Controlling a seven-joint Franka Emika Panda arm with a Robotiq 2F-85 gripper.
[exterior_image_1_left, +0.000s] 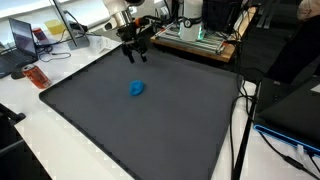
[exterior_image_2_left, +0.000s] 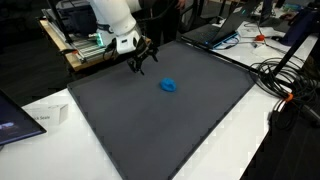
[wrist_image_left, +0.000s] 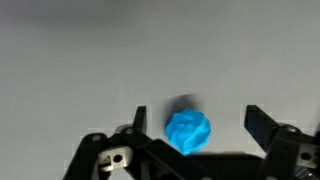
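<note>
A small crumpled blue object (exterior_image_1_left: 137, 89) lies on a large dark grey mat (exterior_image_1_left: 90, 110), and it shows in both exterior views (exterior_image_2_left: 169, 86). My gripper (exterior_image_1_left: 137, 50) hangs above the mat's far part, open and empty, some way short of the blue object and above it (exterior_image_2_left: 140, 62). In the wrist view the blue object (wrist_image_left: 187, 132) lies on the mat (wrist_image_left: 80, 60) and appears between my two spread fingers (wrist_image_left: 200, 125), nearer the left one, touching neither.
A red drink can stands off the mat's corner. A laptop (exterior_image_1_left: 22, 38) and clutter stand behind it. A rack of equipment (exterior_image_1_left: 200, 35) is behind the mat. Cables (exterior_image_2_left: 285, 80) and a white box (exterior_image_2_left: 48, 116) lie beside the mat.
</note>
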